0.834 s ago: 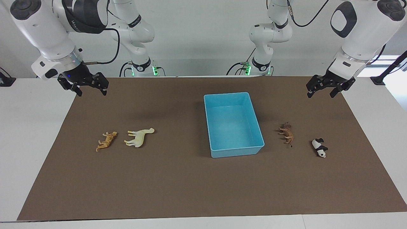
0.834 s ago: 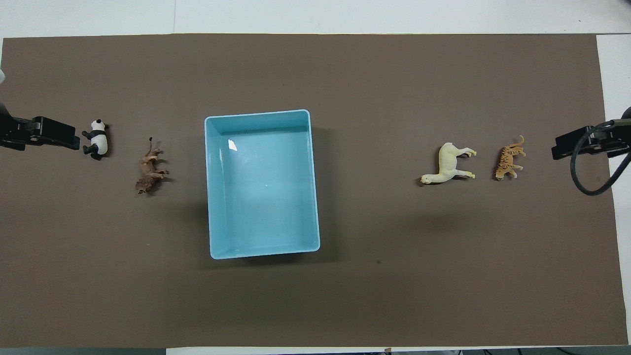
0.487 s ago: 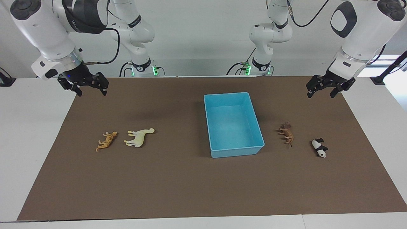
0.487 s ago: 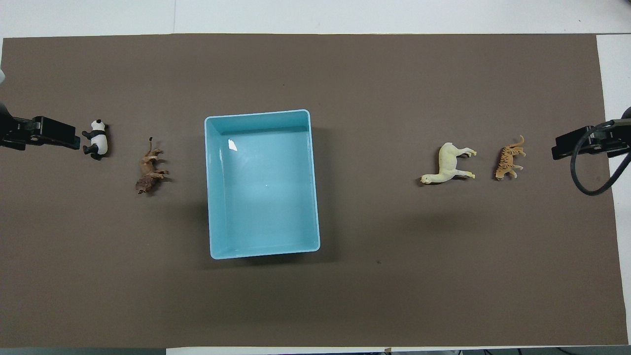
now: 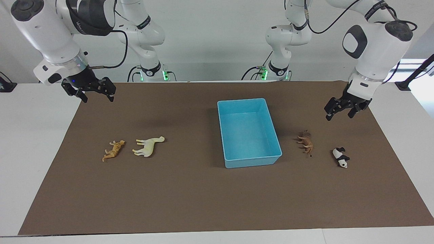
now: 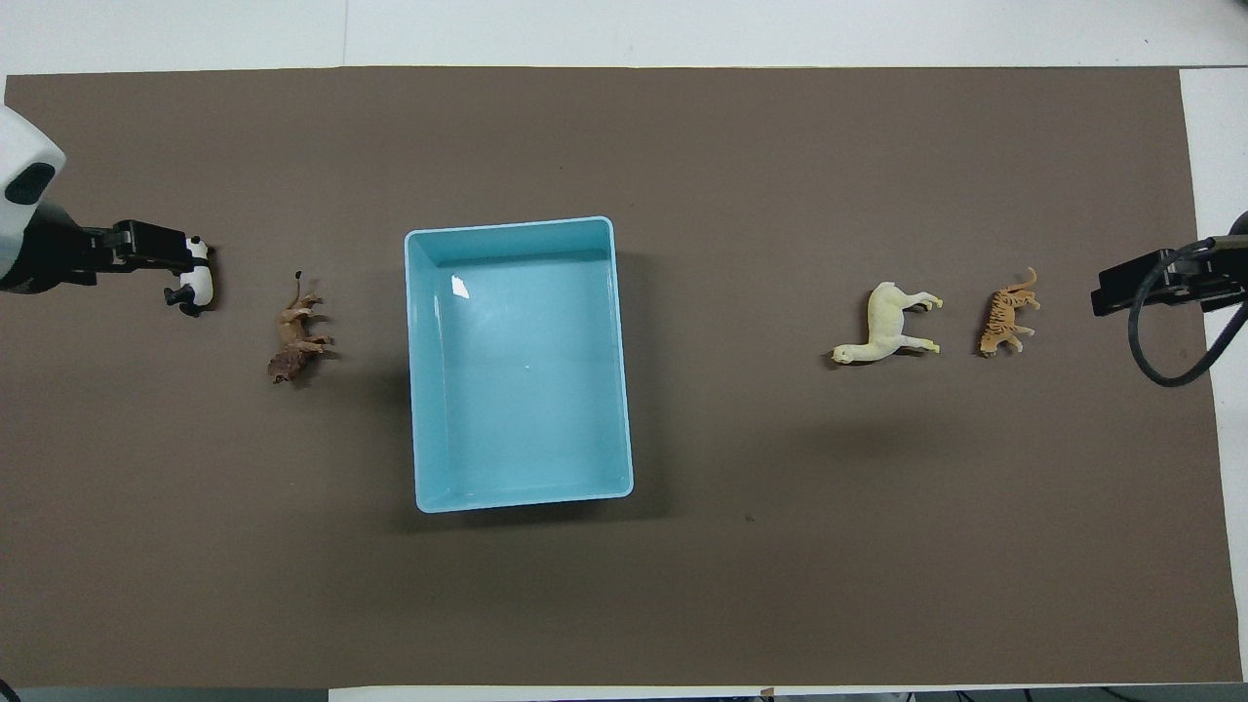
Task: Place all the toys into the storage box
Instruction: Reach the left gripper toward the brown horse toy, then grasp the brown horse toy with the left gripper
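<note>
The light-blue storage box (image 5: 252,162) (image 6: 522,499) stands empty mid-mat. Toward the right arm's end lie the orange tiger (image 5: 113,150) (image 6: 1007,314) and the cream horse (image 5: 148,145) (image 6: 887,327). Toward the left arm's end lie the brown lion (image 5: 306,142) (image 6: 297,336) and the panda (image 5: 340,157) (image 6: 195,283). My left gripper (image 5: 339,116) (image 6: 171,258) hangs open in the air over the mat by the panda, touching nothing. My right gripper (image 5: 98,99) (image 6: 1107,292) waits open over the mat's edge near the tiger.
A brown mat (image 5: 190,196) covers most of the white table (image 5: 34,135). The arm bases stand at the robots' edge. A black cable (image 6: 1160,361) loops above the right gripper.
The left gripper has come down and moved over the mat toward the panda. The right arm and all toys have stayed still.
</note>
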`<state>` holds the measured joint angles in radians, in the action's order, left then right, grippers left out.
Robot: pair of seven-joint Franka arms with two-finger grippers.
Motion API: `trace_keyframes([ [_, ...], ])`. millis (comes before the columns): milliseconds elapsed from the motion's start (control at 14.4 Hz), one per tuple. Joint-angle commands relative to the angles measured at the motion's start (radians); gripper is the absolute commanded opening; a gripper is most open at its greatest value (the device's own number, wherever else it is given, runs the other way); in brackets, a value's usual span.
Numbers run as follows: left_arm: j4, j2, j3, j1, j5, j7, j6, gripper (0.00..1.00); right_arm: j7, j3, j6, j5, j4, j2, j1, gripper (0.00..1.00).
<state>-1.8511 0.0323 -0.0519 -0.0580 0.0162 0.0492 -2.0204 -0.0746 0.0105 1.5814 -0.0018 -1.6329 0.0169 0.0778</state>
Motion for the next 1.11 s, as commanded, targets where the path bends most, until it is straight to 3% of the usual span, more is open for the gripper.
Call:
trace_keyframes([
  [0, -0.176, -0.020, -0.003, 0.018, 0.004, -0.009, -0.205, 0.98, -0.024, 0.009, -0.003, -0.006, -0.016, -0.018, 0.017, 1.00],
  [626, -0.286, 0.147, 0.000, -0.025, 0.005, 0.164, -0.493, 1.00, -0.024, 0.009, -0.003, -0.006, -0.016, -0.017, 0.017, 1.00],
  [1043, -0.299, 0.225, -0.002, -0.065, 0.005, 0.251, -0.547, 1.00, -0.024, 0.009, -0.003, -0.006, -0.016, -0.017, 0.017, 1.00],
])
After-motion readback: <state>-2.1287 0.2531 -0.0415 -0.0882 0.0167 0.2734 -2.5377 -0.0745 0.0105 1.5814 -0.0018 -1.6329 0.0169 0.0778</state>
